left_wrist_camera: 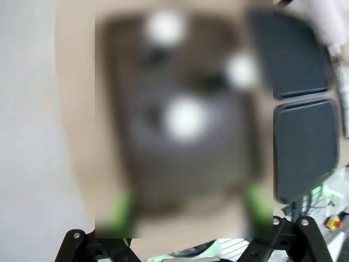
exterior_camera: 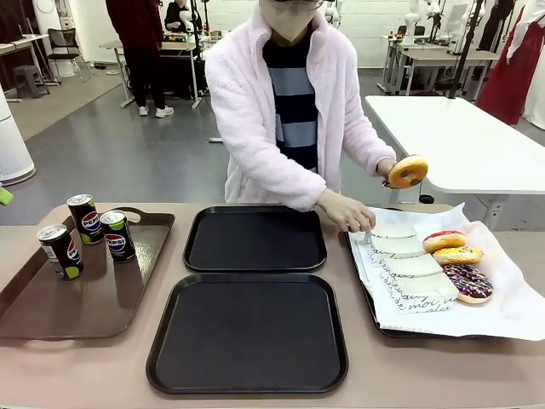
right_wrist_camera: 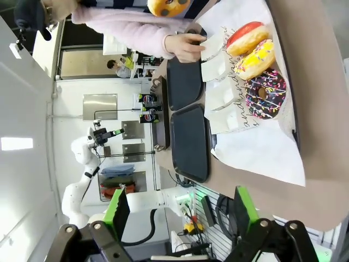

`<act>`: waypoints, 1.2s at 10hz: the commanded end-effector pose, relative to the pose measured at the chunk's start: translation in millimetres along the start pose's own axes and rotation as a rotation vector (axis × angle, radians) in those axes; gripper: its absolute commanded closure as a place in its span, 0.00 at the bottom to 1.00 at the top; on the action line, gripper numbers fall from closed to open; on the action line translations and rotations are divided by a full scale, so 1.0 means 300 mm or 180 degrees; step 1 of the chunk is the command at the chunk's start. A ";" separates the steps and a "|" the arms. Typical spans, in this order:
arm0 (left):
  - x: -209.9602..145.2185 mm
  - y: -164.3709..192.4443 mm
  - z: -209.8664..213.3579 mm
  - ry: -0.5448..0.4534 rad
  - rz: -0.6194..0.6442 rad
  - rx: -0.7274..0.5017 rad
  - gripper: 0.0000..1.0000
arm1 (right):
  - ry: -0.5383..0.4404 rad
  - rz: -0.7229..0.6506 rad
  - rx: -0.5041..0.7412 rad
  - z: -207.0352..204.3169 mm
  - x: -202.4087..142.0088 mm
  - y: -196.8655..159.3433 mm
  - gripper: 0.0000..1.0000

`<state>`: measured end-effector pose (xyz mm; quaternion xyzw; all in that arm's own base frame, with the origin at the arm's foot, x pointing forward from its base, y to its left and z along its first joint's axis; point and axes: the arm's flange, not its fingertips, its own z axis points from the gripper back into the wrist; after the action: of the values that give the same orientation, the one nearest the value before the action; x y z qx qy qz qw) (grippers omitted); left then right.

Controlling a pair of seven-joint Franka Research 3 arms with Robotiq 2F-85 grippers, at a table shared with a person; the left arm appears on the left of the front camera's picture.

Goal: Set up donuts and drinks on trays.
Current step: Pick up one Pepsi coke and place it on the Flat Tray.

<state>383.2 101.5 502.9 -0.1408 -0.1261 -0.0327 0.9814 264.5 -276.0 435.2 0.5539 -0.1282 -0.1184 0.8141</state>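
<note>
Three Pepsi cans (exterior_camera: 85,217) stand on a brown tray (exterior_camera: 51,315) at the left. My left gripper (left_wrist_camera: 188,210) hovers open high above them, its view blurred, the can tops (left_wrist_camera: 185,117) showing as pale spots. Two black trays (exterior_camera: 255,239) (exterior_camera: 247,332) lie bare in the middle. On the paper-lined tray (exterior_camera: 511,307) at the right lie red (exterior_camera: 444,240), yellow (exterior_camera: 458,255) and chocolate (exterior_camera: 468,282) donuts beside white sleeves (exterior_camera: 409,256). The person holds a golden donut (exterior_camera: 409,170) in tongs above it, the other hand (exterior_camera: 349,213) on the sleeves. My right gripper (right_wrist_camera: 180,210) is open, well back from the donuts (right_wrist_camera: 255,59).
The person stands at the far edge behind the black trays. A white table (exterior_camera: 460,136) stands behind on the right. Bare tabletop (exterior_camera: 426,375) runs along the near edge in front of the trays.
</note>
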 end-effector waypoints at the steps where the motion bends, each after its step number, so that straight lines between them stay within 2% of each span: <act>1: 0.072 -0.083 -0.054 0.0403 0.0026 0.0361 0.00 | -0.0024 0.0016 0.0052 0.004 0.000 0.004 0.00; 4: 0.158 -0.177 -0.181 0.0514 0.0049 0.0647 0.00 | -0.0024 0.0016 0.0052 0.004 0.000 0.004 0.00; 6: 0.186 -0.182 -0.254 0.0621 0.0061 0.0795 0.00 | -0.0024 0.0016 0.0052 0.004 0.000 0.004 0.00; 8: 0.153 -0.186 -0.243 0.0606 0.0010 0.0648 0.00 | -0.0024 0.0016 0.0052 0.004 0.000 0.004 0.00; 12: 0.153 -0.186 -0.243 0.0606 0.0010 0.0648 0.00 | -0.0024 0.0016 0.0052 0.004 0.000 0.004 0.00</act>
<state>442.8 26.9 460.8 -0.0364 -0.0372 -0.0303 0.9982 264.8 -276.0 435.4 0.5547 -0.1295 -0.1188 0.8132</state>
